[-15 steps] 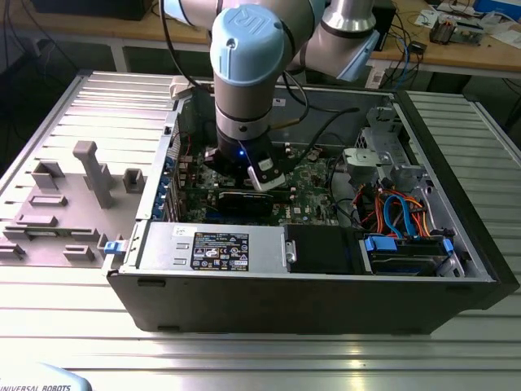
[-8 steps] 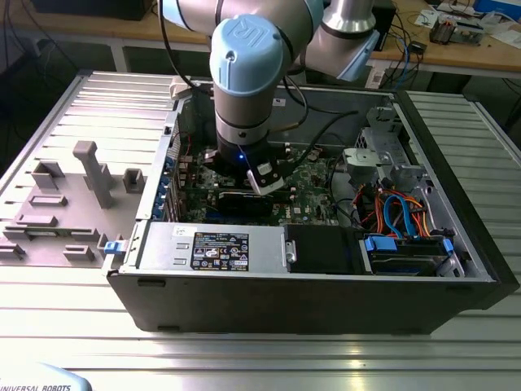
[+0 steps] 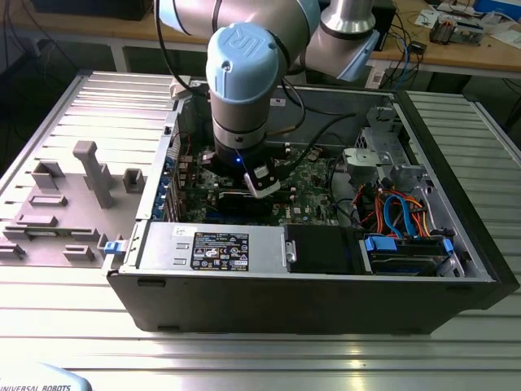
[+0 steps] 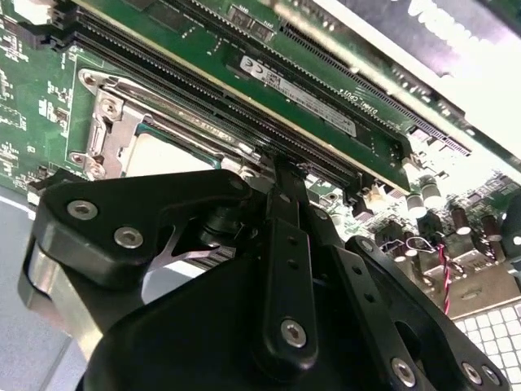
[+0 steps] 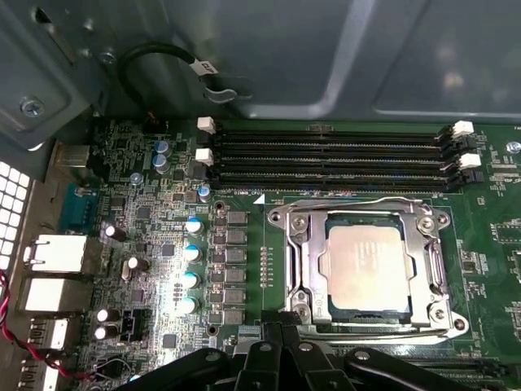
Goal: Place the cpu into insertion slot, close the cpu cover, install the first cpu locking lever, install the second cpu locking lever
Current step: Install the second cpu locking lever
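First wrist view: cpu seated, cpu cover apparently closed.

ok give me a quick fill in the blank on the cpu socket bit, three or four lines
1. The cpu sits inside the insertion slot with its dull ______ metal top facing up.
2. The cpu cover lies ______ over the socket, framing the chip.
3. The long black memory slots beside the socket are ______ of modules.
4. The circuit board around the socket is ______ in colour.

Missing words: silver; closed; empty; green
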Motion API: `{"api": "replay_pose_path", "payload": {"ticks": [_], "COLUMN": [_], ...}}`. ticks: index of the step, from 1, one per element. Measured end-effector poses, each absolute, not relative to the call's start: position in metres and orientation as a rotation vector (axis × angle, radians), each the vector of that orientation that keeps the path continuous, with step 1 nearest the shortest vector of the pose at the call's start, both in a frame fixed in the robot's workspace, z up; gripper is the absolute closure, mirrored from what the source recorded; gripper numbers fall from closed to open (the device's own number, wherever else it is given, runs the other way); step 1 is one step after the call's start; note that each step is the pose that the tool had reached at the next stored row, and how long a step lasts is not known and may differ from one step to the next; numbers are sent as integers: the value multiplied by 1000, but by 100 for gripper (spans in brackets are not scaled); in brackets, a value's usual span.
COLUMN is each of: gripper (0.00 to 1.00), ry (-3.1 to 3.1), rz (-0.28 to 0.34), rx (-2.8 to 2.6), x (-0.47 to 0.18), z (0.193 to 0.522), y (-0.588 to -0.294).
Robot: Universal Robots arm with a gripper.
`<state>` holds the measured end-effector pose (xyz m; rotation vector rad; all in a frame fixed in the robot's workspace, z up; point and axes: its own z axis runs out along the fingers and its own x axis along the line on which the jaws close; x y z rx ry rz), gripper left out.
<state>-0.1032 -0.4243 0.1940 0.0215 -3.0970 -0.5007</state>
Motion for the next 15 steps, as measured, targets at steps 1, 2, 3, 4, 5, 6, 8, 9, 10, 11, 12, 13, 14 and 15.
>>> {"api": "replay_pose_path", "payload": {"ticks": [1,2,3,4,5,6,8,9,10,11,12,13,14,15], "gripper": [89,89,89,89,89,89,89,89,89,89,89,89,89,89], "ry": [-3097,-3097,-3097,-3097,-3097,-3097,-3097,-3097,-3097,-3097,-3096,-3096,-3096,-3096], "rz": [-501,-502,-501,-501,-502,-502,-502,-501,-502,-501,-501,-501,-502,-502], "rx": [21,22,22,22,22,22,22,22,22,22,22,21,21,22], "x": [-104,-104,-104,-104,-104,-104,-104,-104,-104,-104,-104,-104,-104,-104], "z": [194,194,194,195,196,197,201,204,207,210,213,214,214,214], "y": [-424,-424,-424,-424,-424,-424,-424,-424,-424,-424,-424,-424,-424,-424]}}
